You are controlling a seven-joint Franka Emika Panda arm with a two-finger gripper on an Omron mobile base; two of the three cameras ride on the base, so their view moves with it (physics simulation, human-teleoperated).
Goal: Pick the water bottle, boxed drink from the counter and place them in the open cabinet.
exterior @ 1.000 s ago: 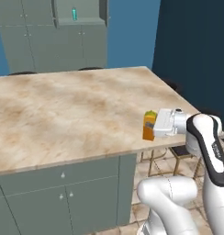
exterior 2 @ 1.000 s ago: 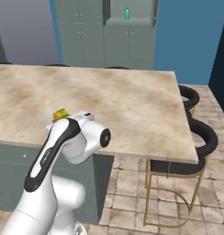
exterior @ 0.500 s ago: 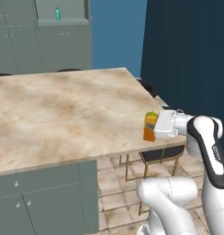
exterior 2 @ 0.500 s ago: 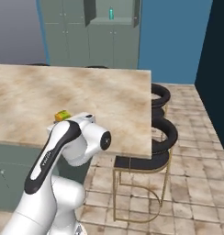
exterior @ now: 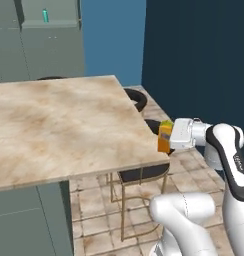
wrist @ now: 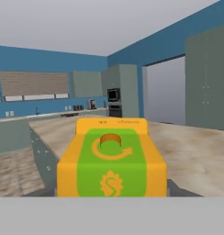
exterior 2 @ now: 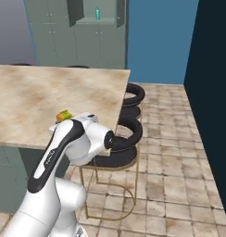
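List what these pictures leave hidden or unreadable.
- Jaws: in the hand view the boxed drink covers them; in the right base view the arm does.
- Water bottle: too small in both base views to read cap or shelf contact.
- Open cabinet: cut off by the top edge in both base views.

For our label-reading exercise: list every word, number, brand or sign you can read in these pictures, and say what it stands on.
No word can be read anywhere.
Boxed drink: a small line of print along the top edge, too blurred to read.
Boxed drink: an orange curved arrow and a sun-like emblem on the green panel, the emblem with an S-shaped letter in it.
Counter, open cabinet, water bottle: no lettering visible.
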